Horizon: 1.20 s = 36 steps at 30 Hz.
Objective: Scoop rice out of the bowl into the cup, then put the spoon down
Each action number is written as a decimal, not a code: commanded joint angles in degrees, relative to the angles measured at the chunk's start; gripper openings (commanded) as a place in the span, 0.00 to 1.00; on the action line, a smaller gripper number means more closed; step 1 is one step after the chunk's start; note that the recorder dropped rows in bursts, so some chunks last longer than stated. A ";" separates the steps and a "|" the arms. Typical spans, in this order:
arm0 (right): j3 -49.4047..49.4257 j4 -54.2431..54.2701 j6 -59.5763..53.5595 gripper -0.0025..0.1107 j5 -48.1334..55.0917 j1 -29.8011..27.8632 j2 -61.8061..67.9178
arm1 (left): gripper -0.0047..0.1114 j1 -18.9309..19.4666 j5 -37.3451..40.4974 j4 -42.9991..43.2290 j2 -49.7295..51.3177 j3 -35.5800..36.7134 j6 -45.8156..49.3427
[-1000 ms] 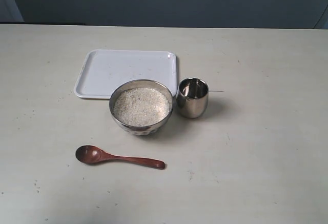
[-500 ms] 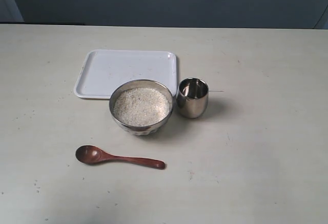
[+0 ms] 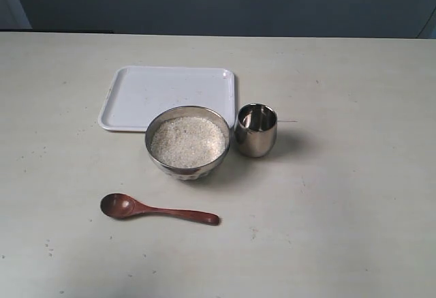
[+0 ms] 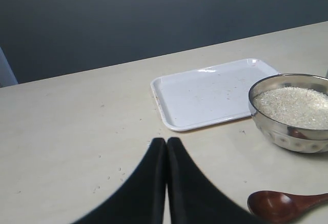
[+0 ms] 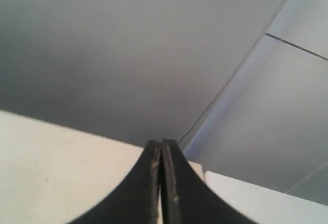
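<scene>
The left gripper (image 4: pixel 166 143), pressed together and empty, hangs over the pale worktop (image 3: pixel 340 209). The glossy reddish-brown wooden spoon (image 3: pixel 157 209) lies at 7 o'clock from the round shiny steel bowl (image 3: pixel 187 110), oval end toward 9, handle toward 3. A white rectangular tray (image 3: pixel 136 93) sits at the bowl's 11 o'clock; fine white rice (image 3: pixel 187 141) nearly fills the bowl; the small handleless steel cup (image 3: pixel 255 133) stands just beside it at 3 o'clock. The right gripper (image 5: pixel 160 144) is also pressed together, empty.

Grasping the spoon looks like the step in hand: spread the gripper first, then pinch the handle well back from the oval end, keeping it level. Neither arm shows in the exterior view; whether the cup holds rice is hard to tell.
</scene>
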 commanded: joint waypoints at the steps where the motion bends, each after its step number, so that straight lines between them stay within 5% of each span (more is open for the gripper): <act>1: -2.01 0.86 -5.47 0.02 8.29 7.76 8.60 | 0.04 -0.13 -0.85 0.06 -0.25 -0.14 -0.13; 5: -1.47 4.71 -5.47 0.02 15.71 14.61 16.73 | 0.04 -0.13 -0.85 0.06 -0.25 -0.14 -0.13; 15: 6.99 6.88 -4.22 0.02 15.71 34.08 29.89 | 0.04 -0.13 -0.85 0.06 -0.25 -0.14 -0.13; 25: 17.92 7.49 -0.64 0.02 15.71 43.05 34.21 | 0.04 -0.13 -0.85 0.06 -0.25 -0.14 -0.13; 27: 19.60 11.88 -0.64 0.07 14.92 45.08 36.06 | 0.04 -0.13 -0.85 0.06 -0.25 -0.14 -0.13; 32: 19.76 13.26 -1.07 0.42 8.48 51.41 41.20 | 0.04 -0.13 -0.85 0.06 -0.25 -0.14 -0.13; 36: 19.76 13.26 -2.61 0.44 6.44 54.98 45.31 | 0.04 -0.13 -0.85 -0.18 -0.25 -0.14 -0.13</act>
